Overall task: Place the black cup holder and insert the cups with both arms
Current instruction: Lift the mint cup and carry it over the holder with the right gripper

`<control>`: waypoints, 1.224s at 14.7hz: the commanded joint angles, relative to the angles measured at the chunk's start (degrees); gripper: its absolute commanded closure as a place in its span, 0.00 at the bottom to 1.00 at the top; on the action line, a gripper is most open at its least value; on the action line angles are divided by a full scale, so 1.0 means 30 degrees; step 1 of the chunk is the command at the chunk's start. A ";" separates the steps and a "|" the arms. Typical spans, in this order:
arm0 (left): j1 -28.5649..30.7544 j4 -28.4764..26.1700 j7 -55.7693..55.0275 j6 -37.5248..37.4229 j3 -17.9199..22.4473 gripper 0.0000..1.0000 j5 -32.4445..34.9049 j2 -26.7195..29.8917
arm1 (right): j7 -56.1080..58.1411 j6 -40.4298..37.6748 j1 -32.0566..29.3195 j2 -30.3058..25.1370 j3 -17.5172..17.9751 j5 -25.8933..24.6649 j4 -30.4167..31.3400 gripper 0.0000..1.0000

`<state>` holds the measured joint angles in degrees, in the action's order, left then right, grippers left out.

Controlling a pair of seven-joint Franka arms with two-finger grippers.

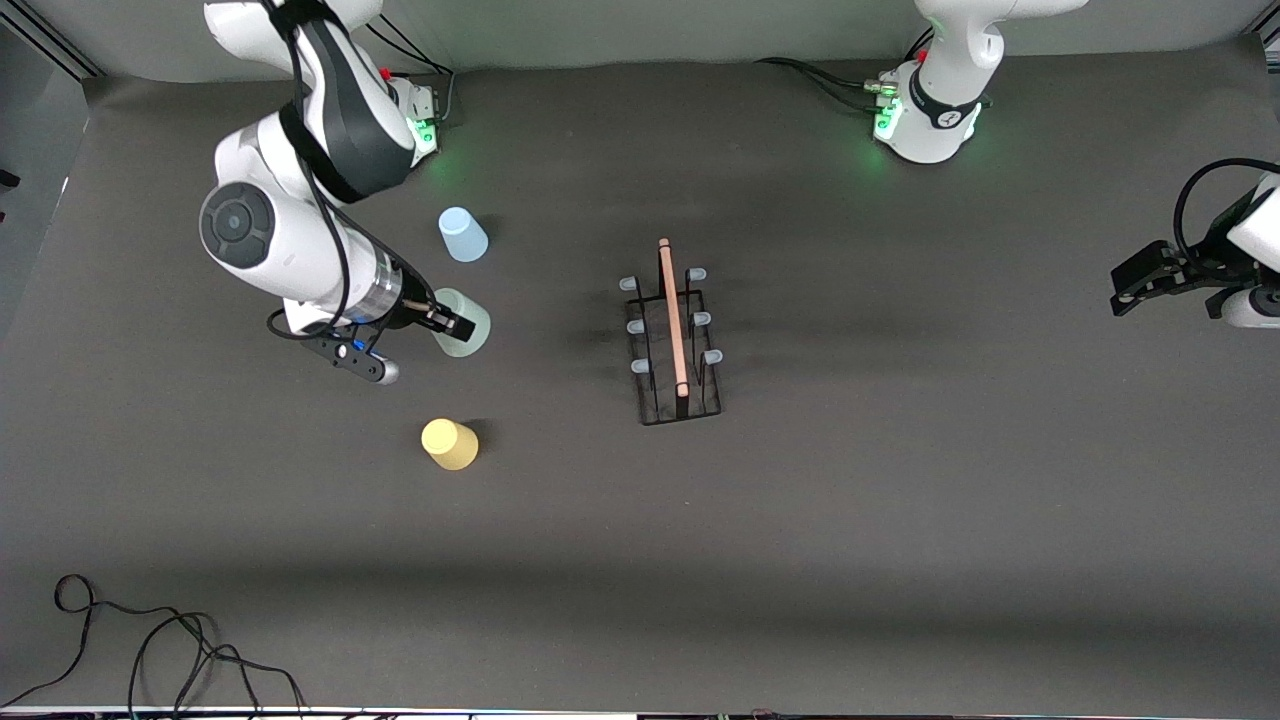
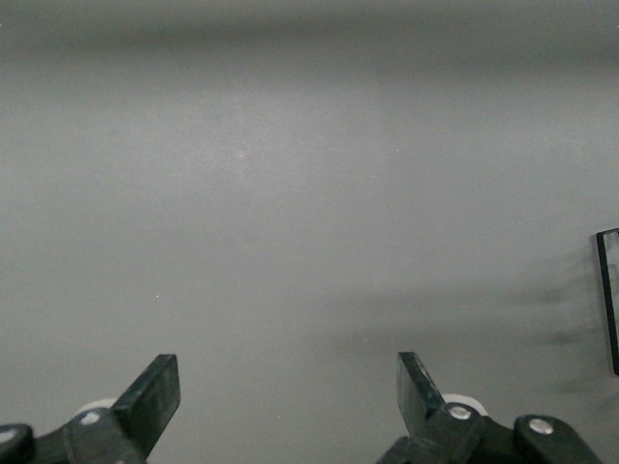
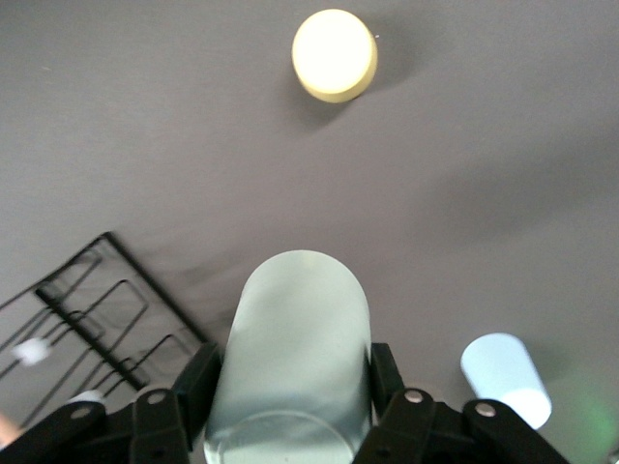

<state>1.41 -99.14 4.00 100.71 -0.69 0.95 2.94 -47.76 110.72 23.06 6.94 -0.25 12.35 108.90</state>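
Black cup holder [image 1: 676, 340] stands upright mid-table, wooden rod handle [image 1: 672, 315] on top, pale-blue-tipped pegs [image 1: 640, 327] bare on both sides. No cup on it.

Pale green cup [image 3: 295, 353] is between my right gripper [image 1: 448, 322] fingers [image 3: 198, 382], toward the right arm's end of the table. Fingers closed in on both sides of its wall, touching it. In the right wrist view the cup looks tilted, its mouth close to the palm; it's off the table.

Light blue cup [image 1: 462, 234] sits upside down on the table just beside the green one, farther from the front camera. Yellow cup [image 1: 450, 444] also upside down, nearer the front camera.

Left gripper [image 2: 290, 391] waits over the table's edge at the left arm's end, fingers spread wide, holding nothing. Only bare table [image 2: 290, 193] under it, a corner of the holder at the frame edge.
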 commanded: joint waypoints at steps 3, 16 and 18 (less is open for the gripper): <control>-0.0178 0.0645 -0.0015 -0.1370 0.0026 0.00 0.0006 -0.0366 | -0.4578 -0.0343 0.2649 0.3186 -0.0120 0.0073 -0.4209 1.00; -0.0178 0.1026 -0.0102 -0.1519 0.0026 0.00 0.0006 -0.0571 | -0.8895 0.0743 0.6199 0.5775 -0.0149 0.0043 -0.5629 1.00; -0.0207 0.0997 -0.0190 -0.1519 0.0026 0.00 0.0006 -0.0571 | -0.8895 0.0186 0.6666 0.5714 -0.0149 0.0072 -0.5598 1.00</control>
<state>1.38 -98.10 4.00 97.91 -0.84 0.95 2.09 -73.14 112.73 41.40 25.55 -0.19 12.33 90.96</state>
